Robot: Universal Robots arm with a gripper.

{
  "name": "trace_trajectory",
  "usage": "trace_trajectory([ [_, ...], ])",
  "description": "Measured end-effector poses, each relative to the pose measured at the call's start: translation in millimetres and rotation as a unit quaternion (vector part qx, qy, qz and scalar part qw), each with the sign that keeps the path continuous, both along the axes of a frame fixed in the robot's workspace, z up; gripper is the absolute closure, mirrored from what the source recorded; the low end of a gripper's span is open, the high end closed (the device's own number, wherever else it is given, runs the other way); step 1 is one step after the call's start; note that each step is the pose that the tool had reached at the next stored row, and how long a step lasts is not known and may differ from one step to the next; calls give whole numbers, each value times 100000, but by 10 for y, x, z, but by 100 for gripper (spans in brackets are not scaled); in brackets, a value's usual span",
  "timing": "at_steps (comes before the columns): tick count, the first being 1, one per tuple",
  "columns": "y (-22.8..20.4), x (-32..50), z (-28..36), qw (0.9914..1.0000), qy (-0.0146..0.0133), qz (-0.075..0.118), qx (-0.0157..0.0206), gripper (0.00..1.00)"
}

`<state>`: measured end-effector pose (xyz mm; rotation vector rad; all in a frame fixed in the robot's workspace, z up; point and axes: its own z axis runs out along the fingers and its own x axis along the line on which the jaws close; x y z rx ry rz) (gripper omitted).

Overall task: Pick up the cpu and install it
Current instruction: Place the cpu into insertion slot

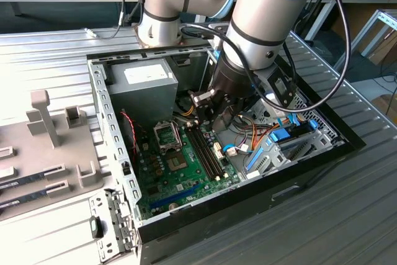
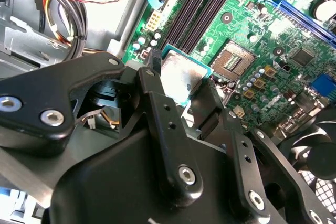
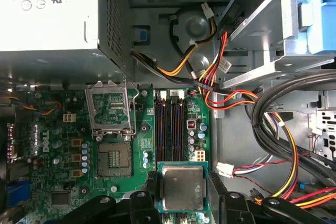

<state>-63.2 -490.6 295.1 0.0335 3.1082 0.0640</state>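
Here, open computer case [image 1: 118, 153] lies on a metal table [image 1: 347, 215]. Green motherboard [image 3: 58, 145] sits inside, beside the grey power supply [image 3: 52, 9]. The arm's gripper [image 3: 182, 190] hangs above the memory slots [image 3: 169, 129], jaws pinching the cpu [image 3: 182, 186] by opposite edges. Cpu is held in the air, flat, just beside the empty socket [image 3: 114, 158], hinged frame [image 3: 111, 107] raised.

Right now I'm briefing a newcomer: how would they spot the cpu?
Find the open computer case with its green motherboard. Above the board hangs the tool, gripping the cpu by its edges. It is a silvery square with a thin green rim, unlike the empty socket beside it.
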Motion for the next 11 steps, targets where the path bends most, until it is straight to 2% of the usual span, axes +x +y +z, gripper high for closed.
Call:
trace_trajectory([
  [11,0,-2,-21,100000,1,3,-1,53],
])
